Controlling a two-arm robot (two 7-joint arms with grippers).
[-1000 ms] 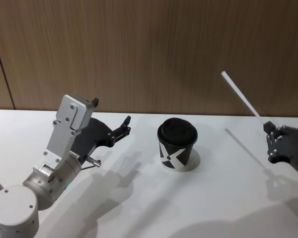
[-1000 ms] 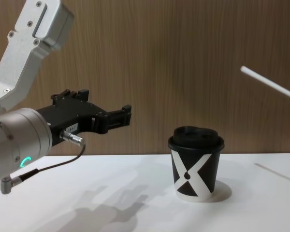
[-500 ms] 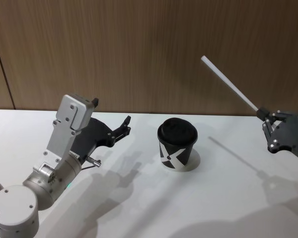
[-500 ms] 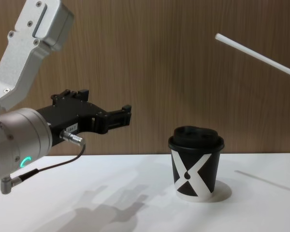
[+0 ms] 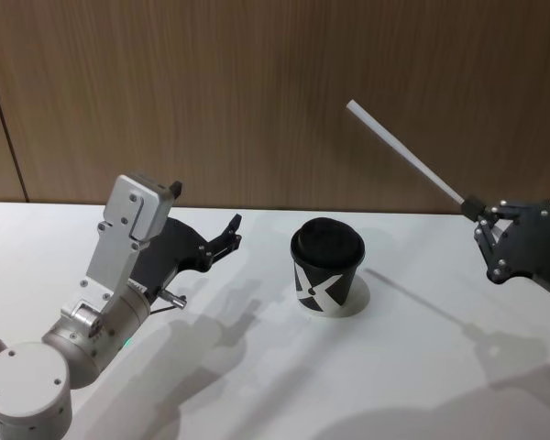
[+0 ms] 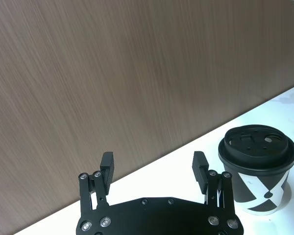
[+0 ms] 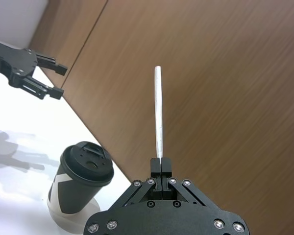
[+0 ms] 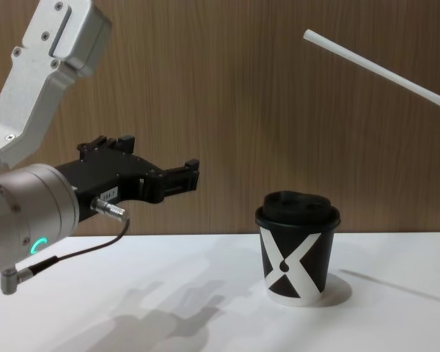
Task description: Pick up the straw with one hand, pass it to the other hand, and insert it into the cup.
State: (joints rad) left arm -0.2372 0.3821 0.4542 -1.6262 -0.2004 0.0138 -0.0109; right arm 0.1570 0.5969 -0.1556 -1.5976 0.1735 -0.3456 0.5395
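Note:
The cup (image 5: pixel 327 266) stands upright in the middle of the white table, its black lid on; it also shows in the chest view (image 8: pixel 297 249). My right gripper (image 5: pixel 472 207) hovers to the right of the cup, shut on the lower end of the white straw (image 5: pixel 403 151). The straw slants up and left, and its free end is high above the cup's right side (image 8: pixel 374 70). In the right wrist view the straw (image 7: pixel 158 112) rises straight out of the closed fingers (image 7: pixel 160 164). My left gripper (image 5: pixel 206 209) hangs open left of the cup, nothing between its fingers (image 6: pixel 107 164).
A brown wooden wall (image 5: pixel 275 92) closes off the back of the table (image 5: pixel 257 385). The left arm's silver wrist and thin cable (image 8: pixel 95 242) fill the left foreground. Bare tabletop lies in front of the cup and between it and the right gripper.
My right gripper has carried the straw up and to the left, nearer the cup, and the straw's free end now sits higher. The left arm and the cup have not moved.

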